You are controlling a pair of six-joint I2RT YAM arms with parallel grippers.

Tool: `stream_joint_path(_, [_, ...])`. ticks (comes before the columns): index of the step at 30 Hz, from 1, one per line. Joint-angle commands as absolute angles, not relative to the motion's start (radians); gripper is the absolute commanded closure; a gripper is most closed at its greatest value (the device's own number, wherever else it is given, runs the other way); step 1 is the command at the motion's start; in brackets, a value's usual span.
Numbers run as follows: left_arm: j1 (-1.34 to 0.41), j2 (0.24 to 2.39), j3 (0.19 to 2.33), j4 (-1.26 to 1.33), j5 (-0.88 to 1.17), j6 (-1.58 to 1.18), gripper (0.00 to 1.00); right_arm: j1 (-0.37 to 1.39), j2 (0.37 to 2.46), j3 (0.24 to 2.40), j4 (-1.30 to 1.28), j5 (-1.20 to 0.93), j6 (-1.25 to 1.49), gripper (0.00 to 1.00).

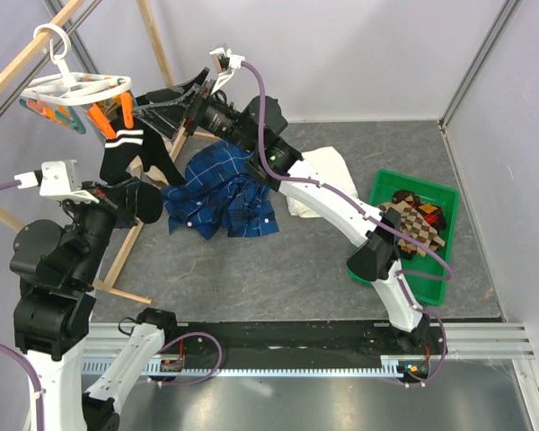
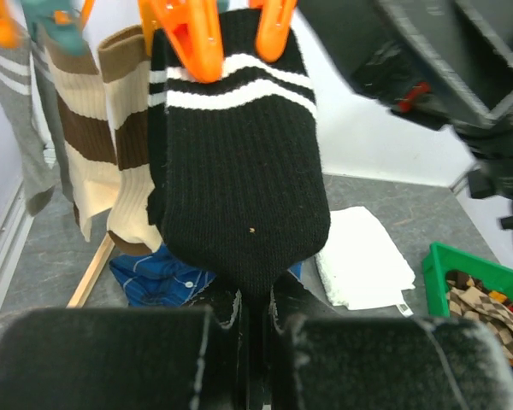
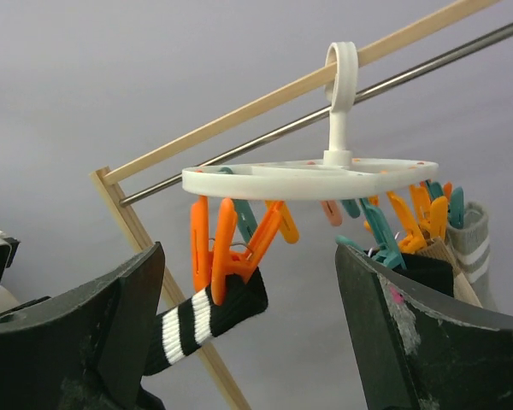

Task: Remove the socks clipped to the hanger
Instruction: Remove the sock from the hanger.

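The white round hanger (image 1: 75, 85) hangs by its hook from the wooden rack at top left, with orange and teal pins under it. A black sock (image 2: 239, 171) with white stripes is clipped at its cuff by orange pins (image 2: 192, 38). My left gripper (image 2: 256, 312) is shut on that sock's lower end. In the right wrist view the hanger (image 3: 312, 179) and the pinned black sock (image 3: 209, 312) lie ahead of my right gripper (image 3: 252, 333), which is open wide and holds nothing. Beige-and-brown striped socks (image 2: 94, 145) and a grey sock (image 2: 17, 111) hang beside the black one.
A blue plaid shirt (image 1: 220, 193) and a folded white towel (image 1: 328, 175) lie on the grey table. A green bin (image 1: 449, 193) at the right holds brown checkered socks (image 1: 418, 223). The rack's wooden poles (image 1: 130, 247) stand at left, beside my left arm.
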State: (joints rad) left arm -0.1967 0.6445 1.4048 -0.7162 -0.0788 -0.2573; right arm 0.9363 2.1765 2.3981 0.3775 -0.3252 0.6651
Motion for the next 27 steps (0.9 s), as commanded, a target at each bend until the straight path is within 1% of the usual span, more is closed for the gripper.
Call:
stream_joint_path(1, [-0.196,0.629,1.376,-0.706,-0.026,-0.271,0.98,0.951,2.2,2.436,0.434,-0.317,0.73,0.12])
stream_joint_path(10, [-0.201,0.586,1.333,-0.699,-0.021,-0.244,0.98,1.002,2.226,2.453,0.448,-0.304,0.689,0.15])
stream_joint_path(17, [-0.209,0.578,1.324,-0.696,-0.021,-0.242,0.98,1.012,2.276,2.509,0.494,-0.291,0.696,0.23])
stream_joint_path(22, [-0.209,0.584,1.322,-0.69,-0.011,-0.245,0.98,1.011,2.306,2.54,0.532,-0.282,0.716,0.27])
stream_joint_path(25, [-0.209,0.589,1.315,-0.678,-0.003,-0.258,0.98,1.011,2.31,2.542,0.546,-0.267,0.716,0.36])
stream_joint_path(26, [-0.209,0.598,1.316,-0.673,-0.003,-0.262,0.98,1.011,2.31,2.542,0.555,-0.259,0.721,0.4])
stream_joint_path(27, [-0.209,0.601,1.319,-0.67,0.021,-0.265,0.98,1.011,2.321,2.551,0.569,-0.255,0.735,0.41])
